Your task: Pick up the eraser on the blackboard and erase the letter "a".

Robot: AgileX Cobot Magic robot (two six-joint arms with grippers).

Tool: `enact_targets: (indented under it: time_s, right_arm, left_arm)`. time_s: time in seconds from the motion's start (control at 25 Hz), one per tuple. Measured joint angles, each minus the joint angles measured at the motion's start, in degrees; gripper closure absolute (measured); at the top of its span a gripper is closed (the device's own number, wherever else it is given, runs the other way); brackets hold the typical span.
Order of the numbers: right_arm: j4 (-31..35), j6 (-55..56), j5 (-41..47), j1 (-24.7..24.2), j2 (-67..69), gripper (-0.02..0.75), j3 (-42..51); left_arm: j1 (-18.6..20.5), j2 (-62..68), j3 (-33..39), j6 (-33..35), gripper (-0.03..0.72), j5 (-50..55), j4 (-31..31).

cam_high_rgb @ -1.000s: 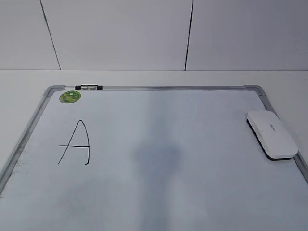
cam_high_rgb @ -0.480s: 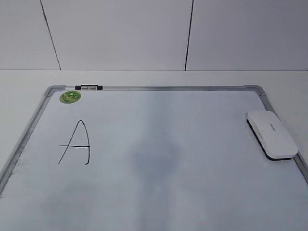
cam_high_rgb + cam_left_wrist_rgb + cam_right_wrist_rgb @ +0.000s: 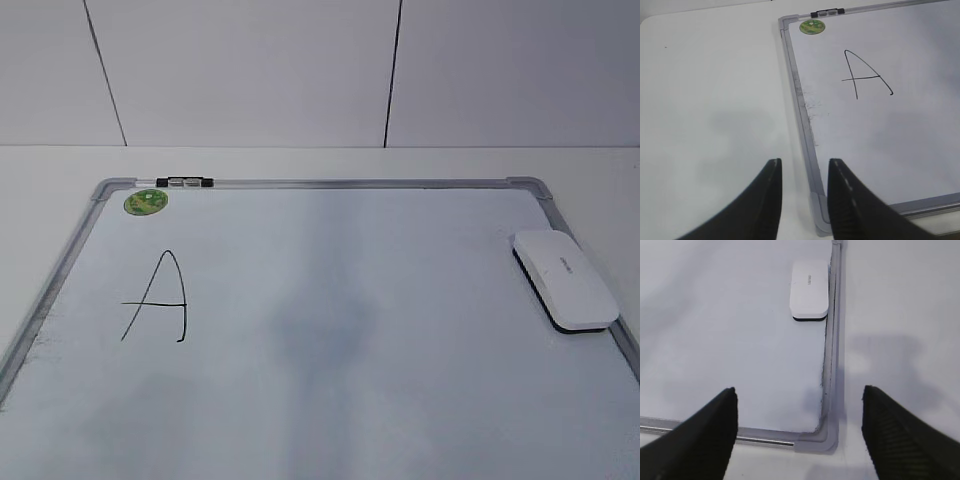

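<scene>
We count one blackboard (image 3: 330,400) lying on one desk (image 3: 40,170). On it we see one eraser (image 3: 565,279), one hand-drawn capital "A" (image 3: 157,297) and one round green sticker (image 3: 146,202). One small black clip (image 3: 185,182) sits on the top frame. Two grippers show, each with two jaws.

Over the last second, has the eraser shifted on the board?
No. The eraser sits at the same spot by the blackboard's right frame in the exterior view, untouched.
</scene>
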Motion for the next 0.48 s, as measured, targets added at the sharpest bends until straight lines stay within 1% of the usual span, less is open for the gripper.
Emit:
enact_targets:
  time_s: [0.12, 0.48]
  right_arm:
    - [0.1, 0.1, -1.7, 0.0, -0.1, 0.146, 1.2]
    - [0.2, 0.2, -2.3, 0.0, -0.1, 0.146, 1.5]
  left_arm:
    - [0.0, 0.0, 0.0, 0.0, 0.453, -0.1, 0.0]
    - [0.0, 0.0, 0.0, 0.0, 0.453, -0.3, 0.0]
